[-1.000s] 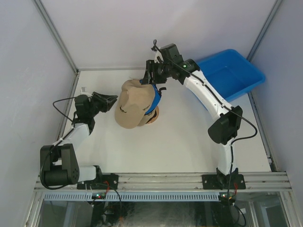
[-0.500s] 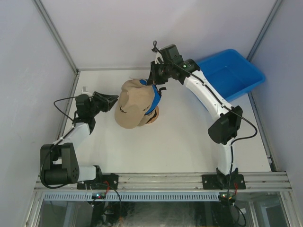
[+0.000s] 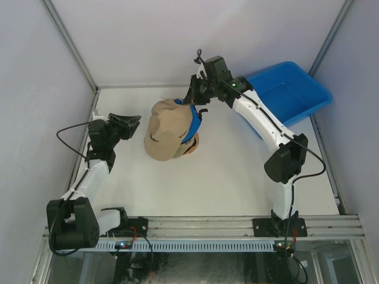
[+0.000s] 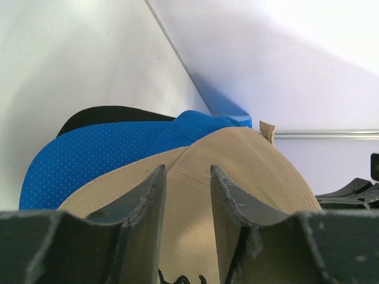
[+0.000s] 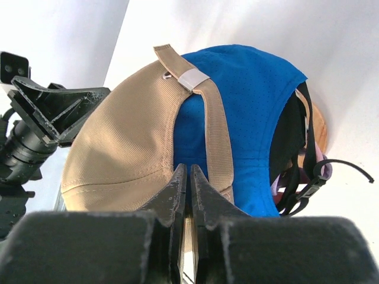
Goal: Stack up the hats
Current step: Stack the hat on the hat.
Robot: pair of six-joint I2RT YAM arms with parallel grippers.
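Right claw (image 5: 188, 173) clenched, tan cap (image 3: 163, 133) rear strap (image 5: 216, 118) just ahead; pinch, we cannot tell. Left claw (image 4: 188, 174) released, cap just ahead. Soft, light; we'd take stiffer brim (image 3: 159, 151).

The left arm (image 3: 89, 177) and right arm (image 3: 259, 117) share one build: white tubular links joined by chunky black motor housings. Thin black cables (image 3: 66, 132) loop off each. A green light (image 3: 235, 84) glows on the right arm, toward 12 o'clock. The left gripper (image 4: 187, 171) and right gripper (image 5: 188, 168) have dark grey fingers (image 4: 145, 204), their edges scuffed pale.
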